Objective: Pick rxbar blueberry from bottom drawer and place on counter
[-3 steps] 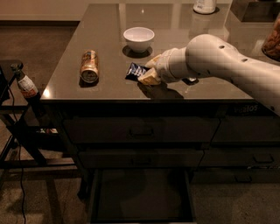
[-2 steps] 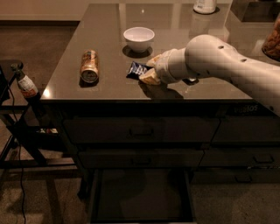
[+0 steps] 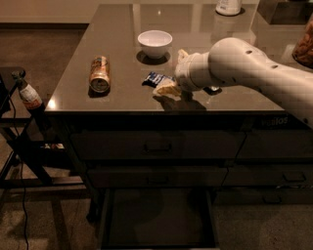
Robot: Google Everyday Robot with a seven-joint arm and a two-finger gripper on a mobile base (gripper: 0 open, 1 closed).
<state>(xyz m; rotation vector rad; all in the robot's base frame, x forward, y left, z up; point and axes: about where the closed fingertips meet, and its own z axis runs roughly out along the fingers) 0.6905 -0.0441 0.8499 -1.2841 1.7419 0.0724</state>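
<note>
The rxbar blueberry [image 3: 155, 78], a small dark blue wrapper with white print, lies flat on the counter [image 3: 117, 34] in front of the white bowl. My gripper [image 3: 174, 72] is at the bar's right end, low over the counter. Its fingers are spread apart, one tip up near the bowl and one [image 3: 166, 90] down beside the bar. The white arm reaches in from the right. The bottom drawer [image 3: 156, 219] stands pulled out below, and its dark floor shows nothing on it.
A white bowl [image 3: 154, 43] stands behind the bar. A can [image 3: 99, 74] lies on its side to the left. A white container [image 3: 228, 6] and a jar [image 3: 305, 44] stand at the back right. A small bottle [image 3: 29, 95] sits on a black stand at the left.
The gripper and arm have barely shifted. The bar lies in the same place on the counter.
</note>
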